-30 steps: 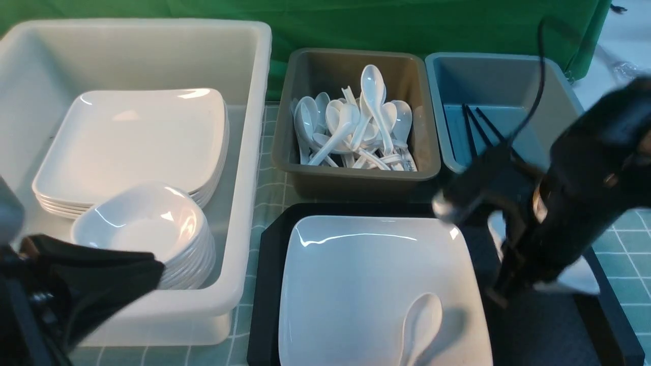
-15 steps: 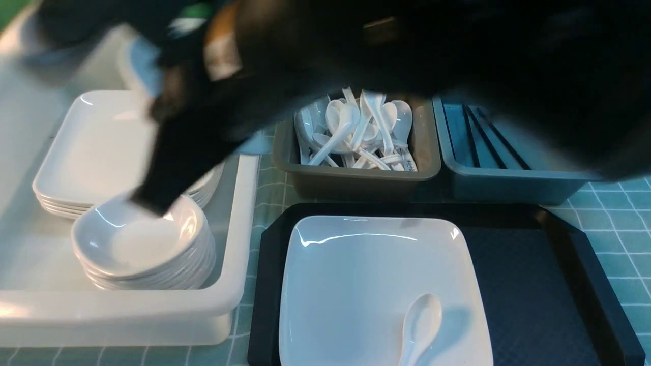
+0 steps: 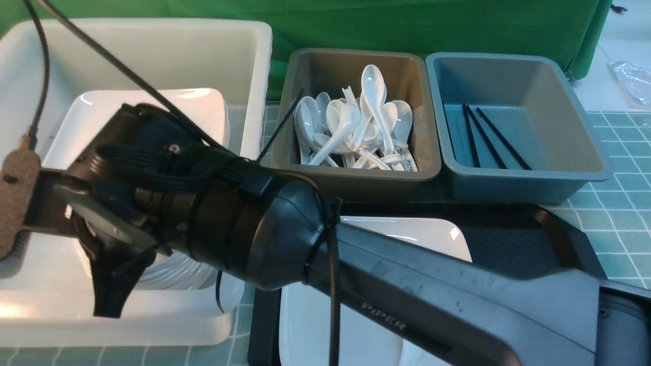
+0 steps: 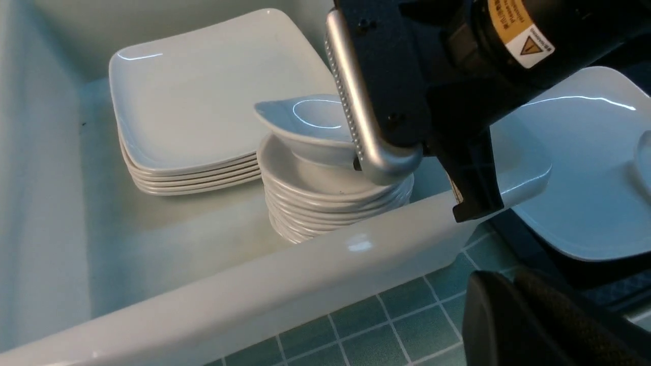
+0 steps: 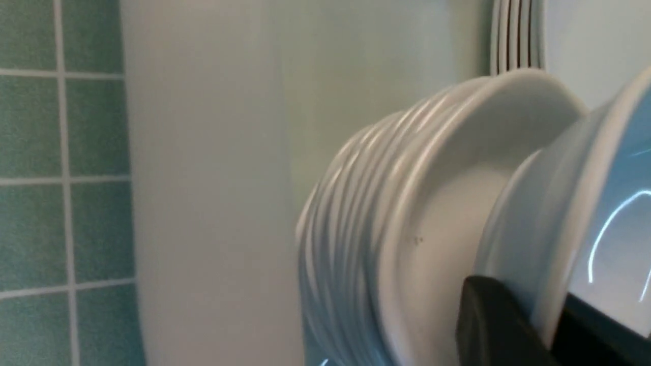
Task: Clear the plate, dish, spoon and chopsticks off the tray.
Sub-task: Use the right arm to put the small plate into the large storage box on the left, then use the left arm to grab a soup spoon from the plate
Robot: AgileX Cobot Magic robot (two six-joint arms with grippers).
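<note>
The right arm [image 3: 407, 295] reaches across the tray [image 3: 549, 229] to the white tub [image 3: 254, 61], which stands on the bench [image 3: 620, 223] just beside the tray, on its left side. The right hand [image 3: 114, 290] points downward over the near part of this tub and holds the dish [image 4: 305, 114]. In the right wrist view one black finger [image 5: 498, 325] lies against the outer wall of the dish and the second one is on the inner side, so the rim is gripped between them with only a narrow gap. The dish is tilted, with its free edge raised, and its lower part appears to rest in the top bowl of the stack of dishes [image 4: 325, 203] inside the tub. Farther from the tray, in the same tub, there is a stack of plates [image 4: 203, 101]. The plate [image 3: 417, 234] lies on the left part of the tray and is mostly covered by the arm in the front view. At the border of the left wrist view the spoon [image 4: 642, 157] is seen lying on this plate. Behind the tray stand a brown tub [image 3: 356, 175] full of white spoons [image 3: 356, 127] and a blue-grey tub [image 3: 585, 142], where the chopsticks [image 3: 483, 137] lie on the floor. The left hand [image 4: 513, 305] is over the bench near the tray's left edge, closed, with nothing in it.
</note>
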